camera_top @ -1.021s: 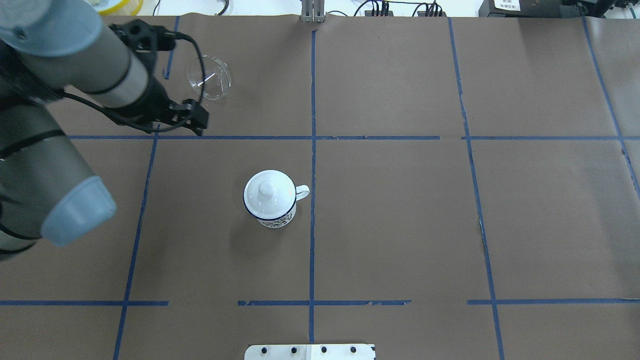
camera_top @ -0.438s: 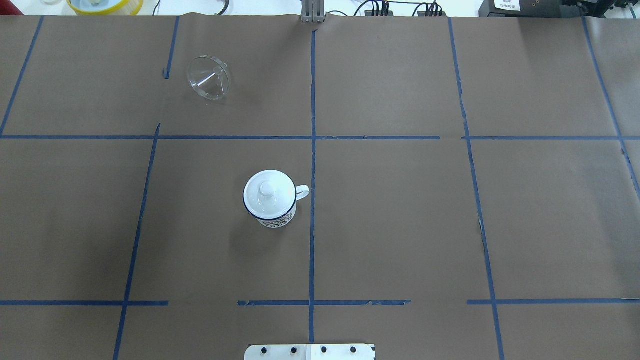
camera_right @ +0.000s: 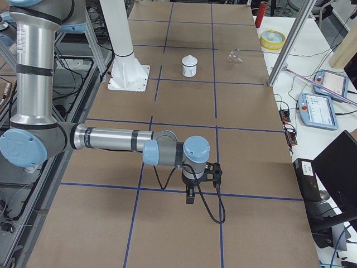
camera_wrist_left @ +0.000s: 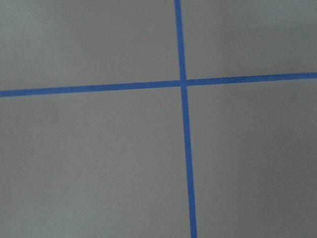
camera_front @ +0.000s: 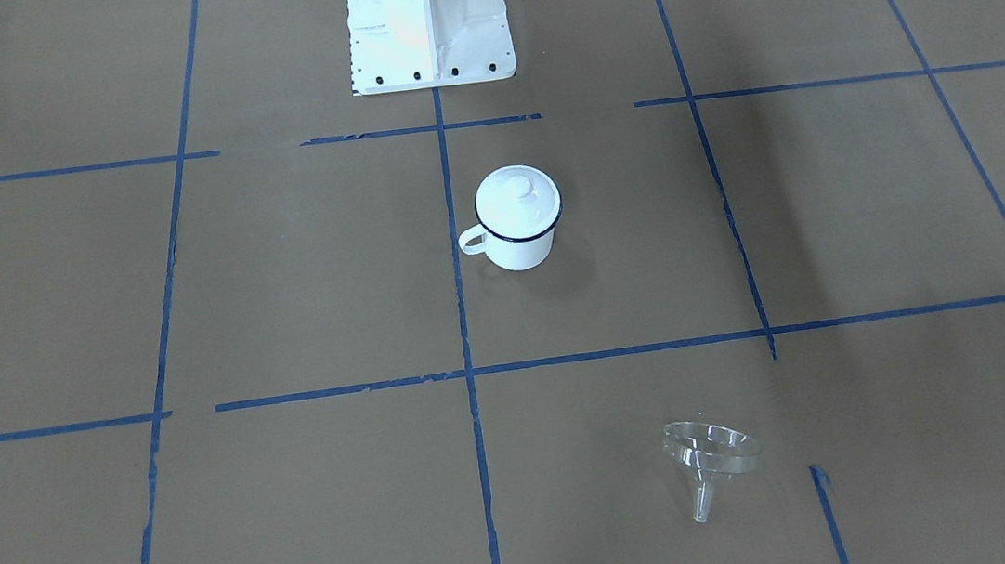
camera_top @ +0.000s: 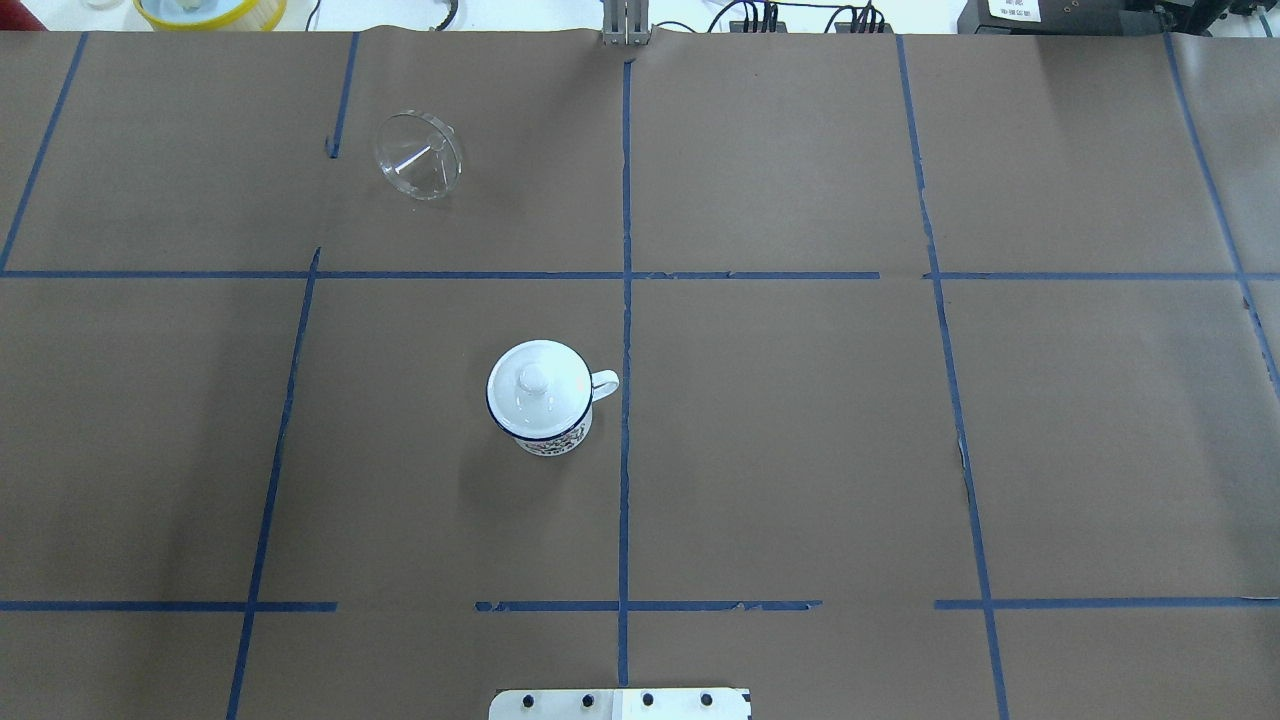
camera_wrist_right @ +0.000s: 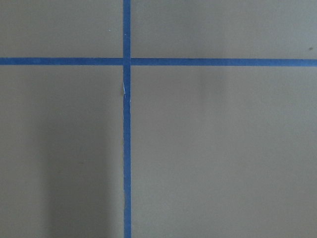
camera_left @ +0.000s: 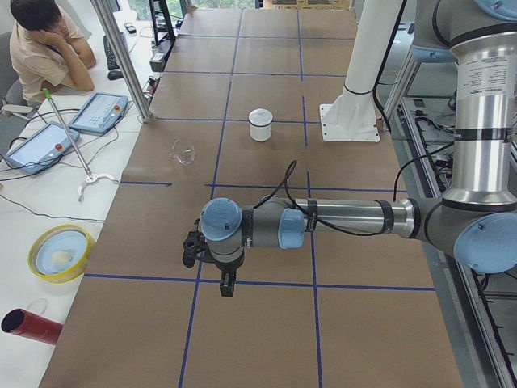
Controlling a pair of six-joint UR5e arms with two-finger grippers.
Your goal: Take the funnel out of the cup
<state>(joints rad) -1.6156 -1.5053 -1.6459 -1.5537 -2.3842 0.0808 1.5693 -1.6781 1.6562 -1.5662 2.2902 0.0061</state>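
The clear funnel [camera_top: 418, 155] lies tipped on its side on the brown paper at the far left, well apart from the cup; it also shows in the front view [camera_front: 708, 457]. The white cup [camera_top: 556, 436] with a dark blue rim stands near the middle, handle to the right, with a white knobbed lid [camera_top: 535, 385] on it. Neither gripper shows in the overhead or front view. The left gripper [camera_left: 224, 283] and the right gripper [camera_right: 191, 195] hang over the table ends; I cannot tell whether they are open or shut. The wrist views show only paper and tape.
The robot's white base plate [camera_top: 620, 703] sits at the near edge. A yellow bowl [camera_top: 210, 10] and cables lie beyond the far edge. A person [camera_left: 44, 48] sits by tablets and a metal post [camera_left: 121, 56] at the operators' side.
The left arm, which stood beside the funnel a second ago, has left the overhead view. The funnel and the cup have stayed where they were.
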